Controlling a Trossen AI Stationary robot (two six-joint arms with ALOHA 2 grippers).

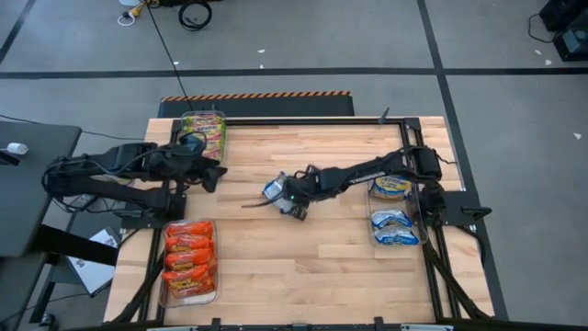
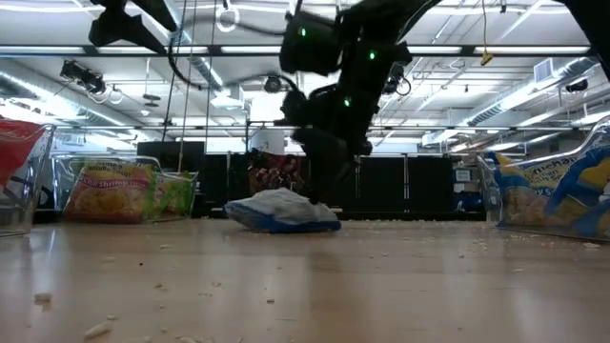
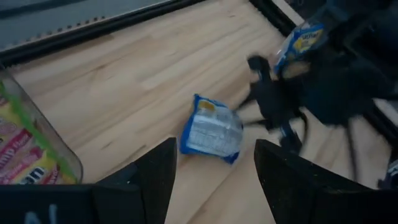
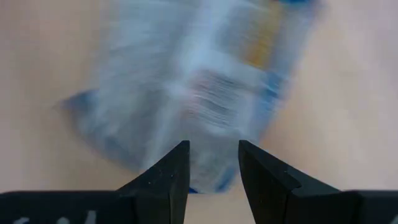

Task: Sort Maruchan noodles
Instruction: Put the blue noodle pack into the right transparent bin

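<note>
One blue-white noodle packet (image 1: 274, 190) lies flat on the wooden table near its middle; it also shows in the low view (image 2: 282, 211) and the left wrist view (image 3: 212, 129). My right gripper (image 4: 214, 165) is open, with a narrow gap. It points down at the packet (image 4: 199, 81) and stands over the edge nearest the table's right side (image 2: 329, 191). My left gripper (image 3: 214, 165) is open and hangs above the table's far left, beside the bin of green-pink-yellow packets (image 1: 204, 133). My right gripper comes at the blue-white packet's edge (image 4: 208, 180) slanting down from the table's right side, and that edge shows in the gap between the two fingers. Whether the fingers touch it I cannot tell. The packet lies flat on the table.
A clear bin of orange-red packets (image 1: 189, 262) stands at the near left. A clear bin of blue-white packets (image 1: 395, 207) stands at the right edge. Crumbs dot the wood near the low camera (image 2: 95, 329). Bare wood stretches between the bins.
</note>
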